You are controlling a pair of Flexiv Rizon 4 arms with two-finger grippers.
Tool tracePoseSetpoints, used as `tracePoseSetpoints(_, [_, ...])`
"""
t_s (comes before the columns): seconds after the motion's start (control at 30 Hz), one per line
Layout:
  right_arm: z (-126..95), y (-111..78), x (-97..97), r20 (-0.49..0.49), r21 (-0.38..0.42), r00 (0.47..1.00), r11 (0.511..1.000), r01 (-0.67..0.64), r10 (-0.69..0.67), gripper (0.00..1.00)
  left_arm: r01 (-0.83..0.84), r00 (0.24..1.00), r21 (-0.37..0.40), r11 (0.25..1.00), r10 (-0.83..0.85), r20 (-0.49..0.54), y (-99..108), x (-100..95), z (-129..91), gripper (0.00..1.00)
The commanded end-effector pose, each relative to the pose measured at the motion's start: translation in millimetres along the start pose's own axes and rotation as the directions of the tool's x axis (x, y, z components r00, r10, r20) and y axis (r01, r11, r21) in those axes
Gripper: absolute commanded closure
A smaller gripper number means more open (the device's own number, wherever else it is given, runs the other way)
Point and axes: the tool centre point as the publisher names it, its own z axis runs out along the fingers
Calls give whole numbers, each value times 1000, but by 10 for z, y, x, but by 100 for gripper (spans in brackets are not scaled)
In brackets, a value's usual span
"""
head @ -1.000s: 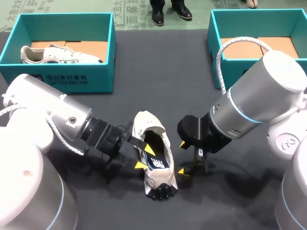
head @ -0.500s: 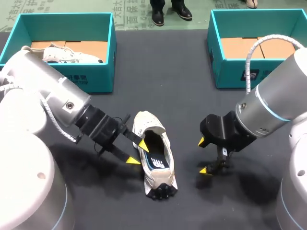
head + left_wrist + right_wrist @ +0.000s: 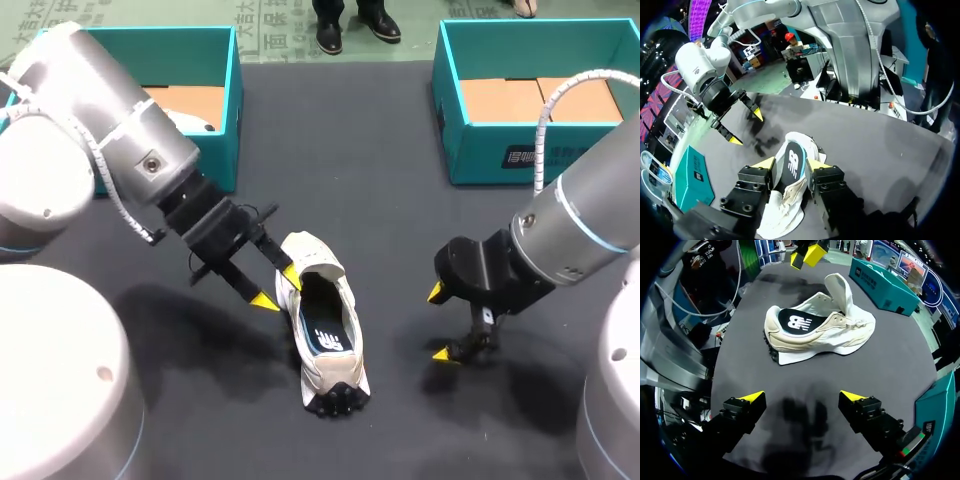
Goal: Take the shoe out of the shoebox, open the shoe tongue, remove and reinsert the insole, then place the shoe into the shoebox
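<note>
A cream sneaker (image 3: pixel 322 372) lies on the dark table, tongue raised, with the dark insole (image 3: pixel 328 335) flat inside. My left gripper (image 3: pixel 277 286) hangs open just left of the tongue, holding nothing. In the left wrist view the left gripper (image 3: pixel 790 164) frames the shoe (image 3: pixel 782 215) below it. My right gripper (image 3: pixel 438 323) stands wide open to the right of the shoe, apart from it. From the right wrist the right gripper (image 3: pixel 802 396) looks across bare table at the shoe (image 3: pixel 820 330). The teal shoebox (image 3: pixel 520 150) at the back right holds only cardboard.
A second teal box (image 3: pixel 215 150) stands at the back left, partly behind my left arm, with a bit of another pale shoe (image 3: pixel 188 121) showing inside. The dark table top (image 3: pixel 350 180) stretches between the boxes and the sneaker.
My left gripper has drawn out of the shoe's opening and risen back to the left. My right gripper has moved right, away from the shoe's side. The shoe stayed put.
</note>
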Motion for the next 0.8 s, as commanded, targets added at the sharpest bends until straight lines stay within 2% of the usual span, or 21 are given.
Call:
tracePoseSetpoints(0.03, [-297, -250, 115, 17, -20, 1000, 1000, 9, -8, 0, -14, 986, -14, 1000, 11, -165, 12, -78, -16, 65])
tracePoseSetpoints(0.23, [-509, -531, 151, 35, -35, 999, 999, 20, -18, 0, -52, 967, -36, 998, 41, -252, 32, -82, -29, 66])
tracePoseSetpoints(0.4, [-593, -646, 160, 42, -16, 999, 1000, 24, -23, 0, -90, 940, -57, 994, 66, -334, 23, -94, -33, 64])
tracePoseSetpoints(0.43, [-602, -663, 165, 35, -34, 999, 999, 39, -38, 0, -94, 937, -56, 994, 69, -342, 26, -104, -39, 64])
tracePoseSetpoints(0.8, [-602, -663, 165, 35, -34, 999, 999, 39, -38, 0, -195, 858, -27, 980, 157, -489, 15, -176, -32, 70])
